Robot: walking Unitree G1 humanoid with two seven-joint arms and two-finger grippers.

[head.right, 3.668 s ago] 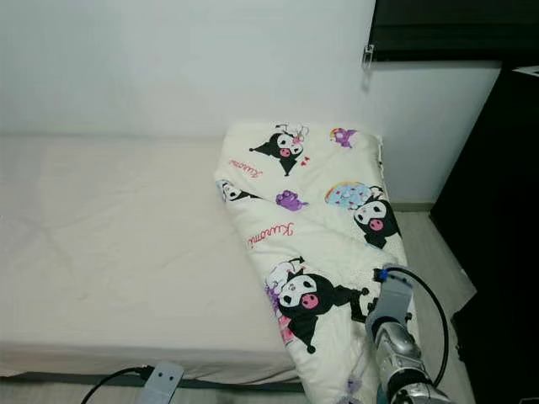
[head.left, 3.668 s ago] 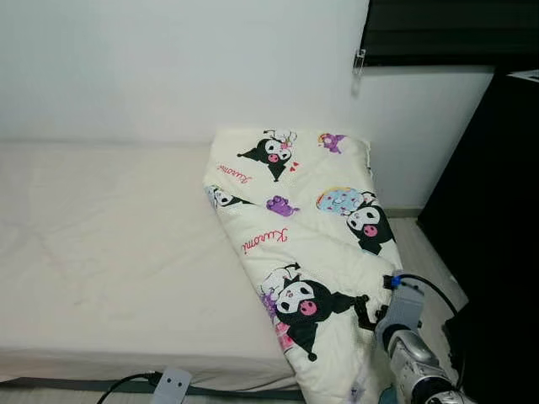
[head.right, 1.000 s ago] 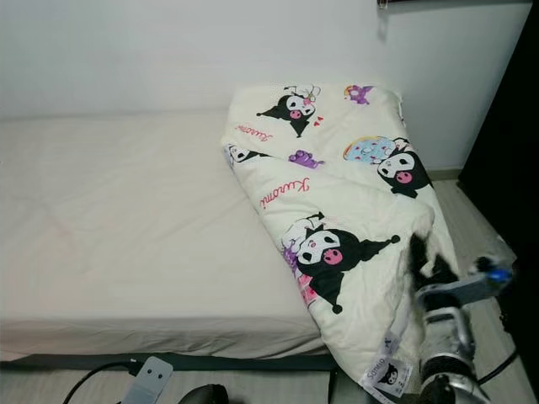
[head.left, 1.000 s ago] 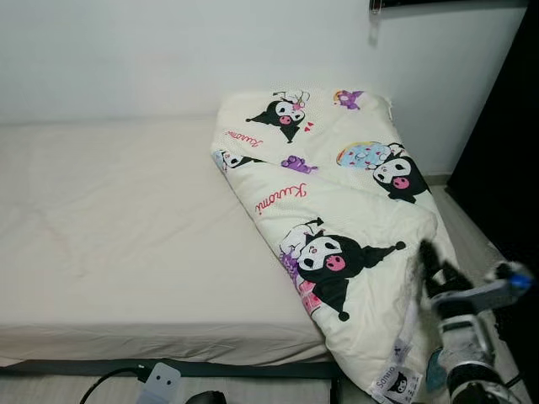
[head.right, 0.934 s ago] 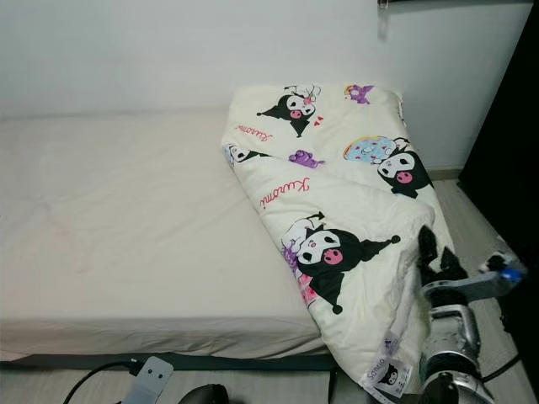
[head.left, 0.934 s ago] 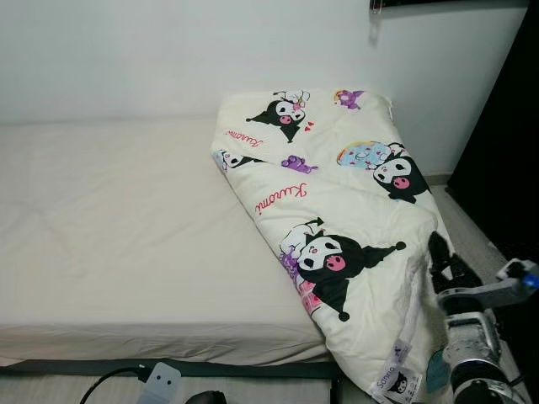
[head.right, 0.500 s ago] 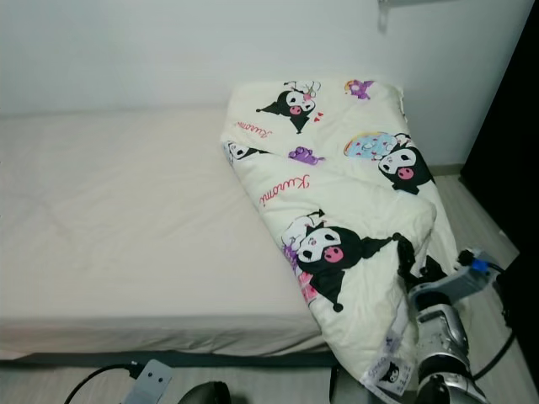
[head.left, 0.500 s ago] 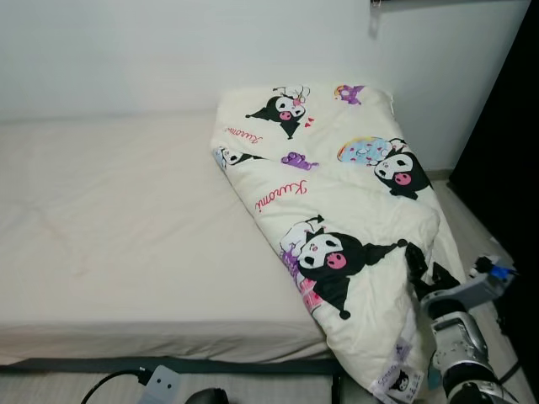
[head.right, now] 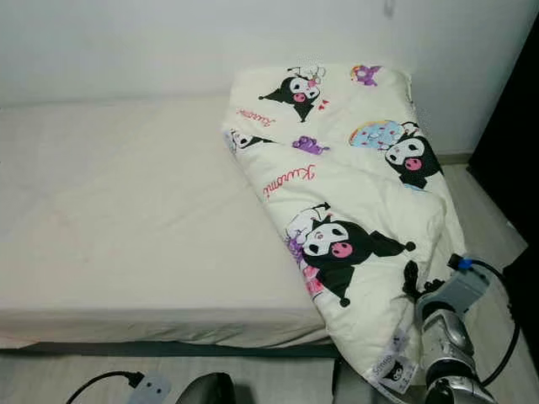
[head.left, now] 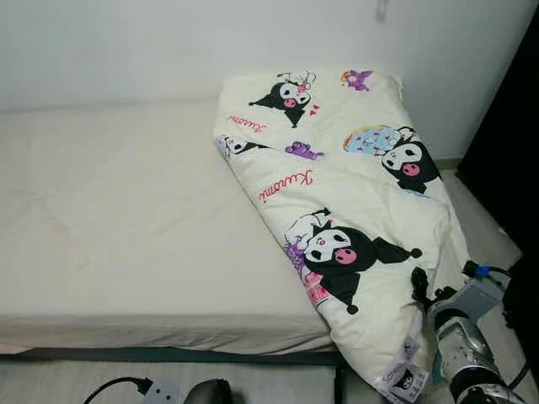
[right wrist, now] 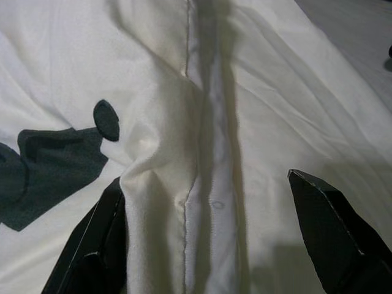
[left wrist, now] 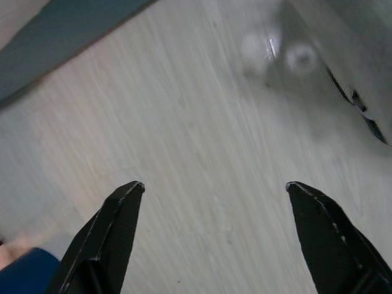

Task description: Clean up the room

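**Lettering on the blanket**

The cream blanket (head.left: 337, 185) carries the word "Kuromi" in pink-red script, printed twice: once near its upper edge and once mid-way down. A small white tag (head.left: 398, 379) at its lower corner bears print too small to read.

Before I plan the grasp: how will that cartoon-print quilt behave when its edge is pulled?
The quilt is probably floppy: it drapes over the bed edge and wrinkles between the open right gripper fingers. It looks puffy, so likely light yet bulky. One corner pulled would probably drag and unfold the rest.
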